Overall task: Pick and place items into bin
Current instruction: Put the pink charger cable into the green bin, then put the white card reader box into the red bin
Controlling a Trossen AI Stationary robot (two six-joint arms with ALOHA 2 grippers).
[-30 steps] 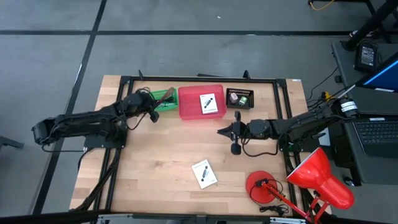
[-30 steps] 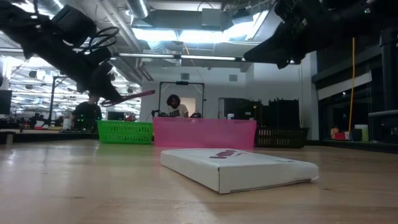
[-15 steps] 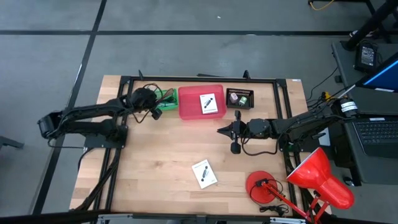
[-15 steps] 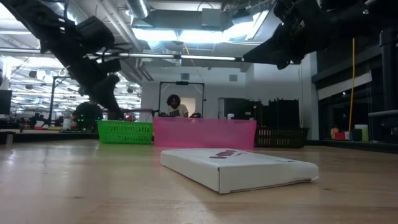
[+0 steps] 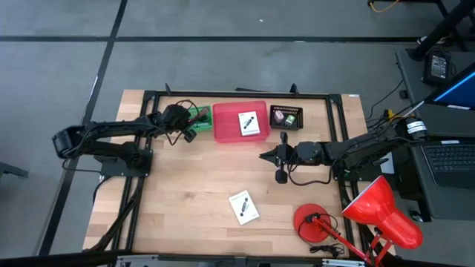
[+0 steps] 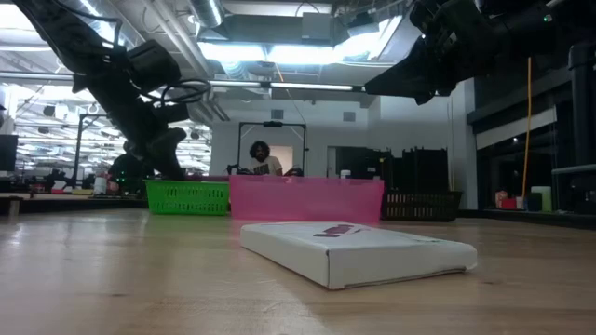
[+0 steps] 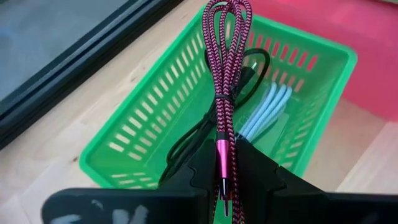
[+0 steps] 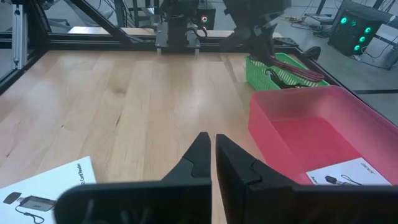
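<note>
A red cord was pinched in the left gripper, its length hung directly over the green basket; the right gripper was pressed together, idle.

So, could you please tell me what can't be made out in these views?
- Green basket floor: left wrist view, hidden under the red cord, dark and pale cords.
- Black bin contents: high view, too small to identify.
- White card in the pink bin: right wrist view, cut off by the edge.
</note>
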